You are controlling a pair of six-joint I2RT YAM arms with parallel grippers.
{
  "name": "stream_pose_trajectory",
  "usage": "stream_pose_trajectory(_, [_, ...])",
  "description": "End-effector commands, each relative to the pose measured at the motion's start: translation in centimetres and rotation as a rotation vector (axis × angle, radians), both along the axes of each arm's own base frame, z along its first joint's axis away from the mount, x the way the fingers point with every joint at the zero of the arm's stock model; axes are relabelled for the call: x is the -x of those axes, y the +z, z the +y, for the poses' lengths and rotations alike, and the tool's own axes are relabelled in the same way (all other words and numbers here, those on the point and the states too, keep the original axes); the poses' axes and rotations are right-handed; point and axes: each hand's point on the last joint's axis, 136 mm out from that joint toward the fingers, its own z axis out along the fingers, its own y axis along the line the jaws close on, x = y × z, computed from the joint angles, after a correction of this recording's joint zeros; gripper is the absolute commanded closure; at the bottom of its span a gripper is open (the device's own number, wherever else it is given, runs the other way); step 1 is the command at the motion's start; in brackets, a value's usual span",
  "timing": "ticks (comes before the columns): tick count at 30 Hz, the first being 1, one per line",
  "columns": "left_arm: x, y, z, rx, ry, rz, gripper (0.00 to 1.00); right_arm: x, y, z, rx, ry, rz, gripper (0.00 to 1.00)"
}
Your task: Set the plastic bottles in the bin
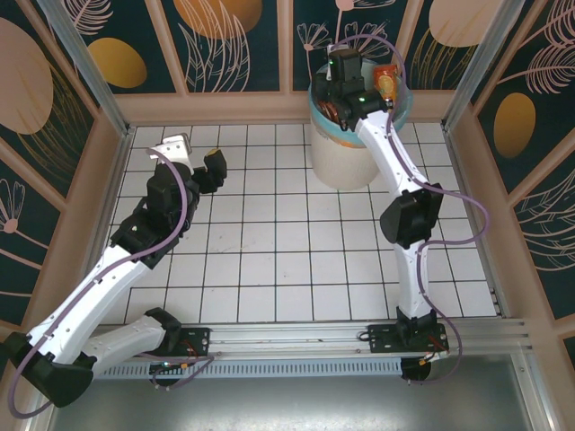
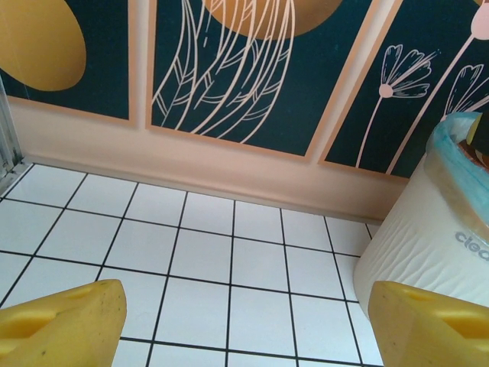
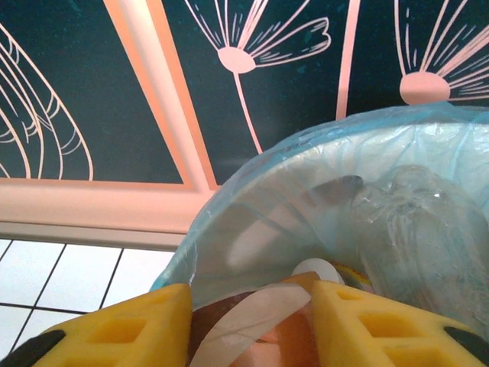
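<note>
While right fingers [image 3: 367, 325] pinch a brownish bottle [image 3: 267, 336] over the bin [image 3: 221, 218], left fingers [image 2: 65, 321] wide apart, empty

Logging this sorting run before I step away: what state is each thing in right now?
bin: upright, lined with a blue bag, bottles inside.
left claw: open, empty.
right claw: over the bin's mouth, fingers flanking a bottle; grip unclear.
brownish bottle: between the right claw's fingers, above the bin.
clear bottle: inside the bin.
</note>
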Motion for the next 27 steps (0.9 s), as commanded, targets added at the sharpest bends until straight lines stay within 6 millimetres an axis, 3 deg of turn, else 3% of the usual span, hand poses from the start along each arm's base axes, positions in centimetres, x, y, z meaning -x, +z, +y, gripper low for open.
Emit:
stream_pose_trajectory(1, [-0.3, 1.2, -0.2, 0.018, 0.001, -0.032, 0.17, 2.2, 5.3, -1.3, -0.03, -0.006, -0.074, 0.48])
stream_pose_trajectory(4, [-0.4, 1.6, -0.4, 0.034, -0.003, -0.047, 0.17, 2.8, 9.4, -3.9, -0.031, -0.105, -0.18, 0.45])
stream_pose_trajectory(6, [-0.5, 1.6, -0.5, 0.044, -0.006, -0.044, 0.17, 2.8, 10.6, -6.6, -0.035, -0.199, -0.216, 0.45])
stream_pose_trajectory(9, [-0.5, 1.4, -0.6, 0.06, -0.004, -0.04, 0.17, 2.1, 10.3, -10.4, -0.028, -0.301, -0.214, 0.44])
stream_pose_trajectory(13, [-0.8, 0.9, -0.7, 0.047, 0.004, -0.025, 0.16, 1.3, 8.0, -14.4, 0.017, -0.414, -0.151, 0.39])
stream_pose_trajectory(19, [-1.3, 0.2, -1.1, 0.047, 0.001, -0.007, 0.16, 0.1, 5.4, -15.3, 0.073, -0.461, -0.114, 0.34])
stream_pose_trajectory(27, [-1.2, -0.1, -0.8, 0.036, 0.01, 0.006, 0.16, -1.3, 0.1, -14.9, 0.021, -0.423, 0.004, 0.33])
